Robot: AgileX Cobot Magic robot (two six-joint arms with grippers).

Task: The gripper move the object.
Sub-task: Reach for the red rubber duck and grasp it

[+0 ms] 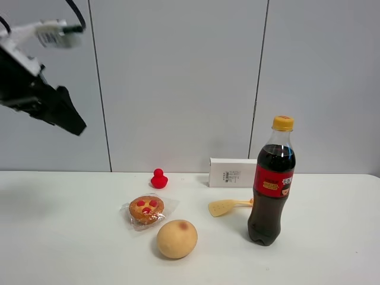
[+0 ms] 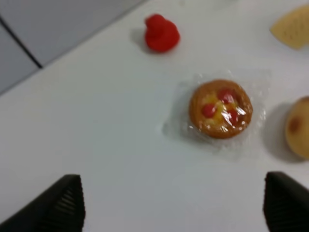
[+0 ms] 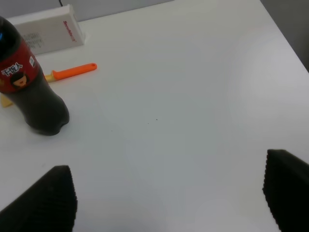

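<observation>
The left gripper [image 1: 76, 126] hangs high over the left side of the table [image 1: 53, 237], its jaws spread wide and holding nothing. The red duck [image 1: 158, 179] sits near the table's back edge, close to the wall, with open tabletop to its left and front. The wrapped muffin [image 1: 146, 209] lies nearer the front, apart from the duck, with the peach [image 1: 177, 238] just beside the muffin. Only the right wrist view shows the right gripper [image 3: 166, 203], also wide, near the cola bottle [image 1: 272, 184]. A white box [image 1: 233, 172] stands right of the duck. In front of it lies a yellow tool [image 1: 228, 206], possibly a spatula.
</observation>
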